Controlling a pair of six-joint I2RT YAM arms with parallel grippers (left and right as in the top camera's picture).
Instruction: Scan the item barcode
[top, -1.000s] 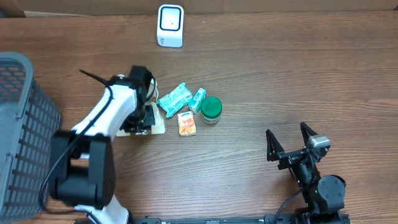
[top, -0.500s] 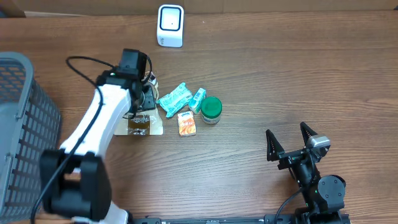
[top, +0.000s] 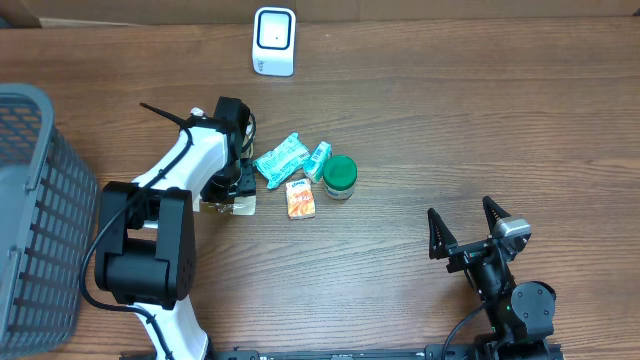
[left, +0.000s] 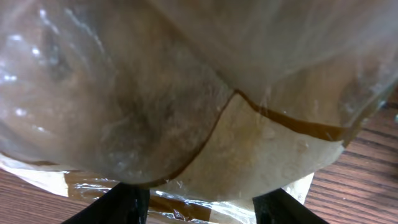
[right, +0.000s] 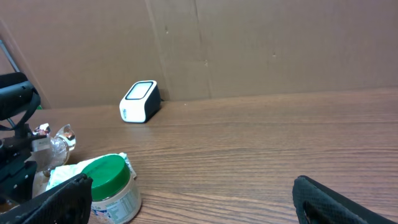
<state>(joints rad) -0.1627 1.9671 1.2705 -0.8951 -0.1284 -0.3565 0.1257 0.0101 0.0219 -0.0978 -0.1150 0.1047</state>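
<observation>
Your bag (top: 242, 206) lies on the table (top: 450, 120) at the left end of the item cluster, mostly hidden under the left arm in the overhead view. The white scanner (top: 274, 41) is well apart from it, at the far edge.

Bag: clear, crinkly plastic with glare spots and soft, lumpy tan-brown contents. There's a pale tan panel edged by a thin dark-brown curved line. I can't see a barcode on any visible face.

Left gripper (left: 199, 208): the bag fills the wrist view. Two dark fingers (left: 124, 205) sit apart at the bottom edge with plastic bulging between them. I can't tell if they're clamping it or just straddling it.

Right gripper (top: 466, 228): jaws spread wide, nothing in them, parked near your edge and well apart from the items.

Other items just right of the bag:
- Teal foil packet (top: 281, 157), crumpled.
- Small white-teal pouch (top: 318, 159).
- Short round jar (top: 340, 176) with a glossy green lid.
- Small flat orange box (top: 300, 198).

A grey slatted plastic basket (top: 40, 200) is at the far left. The table is wood-grain with a matte finish.
</observation>
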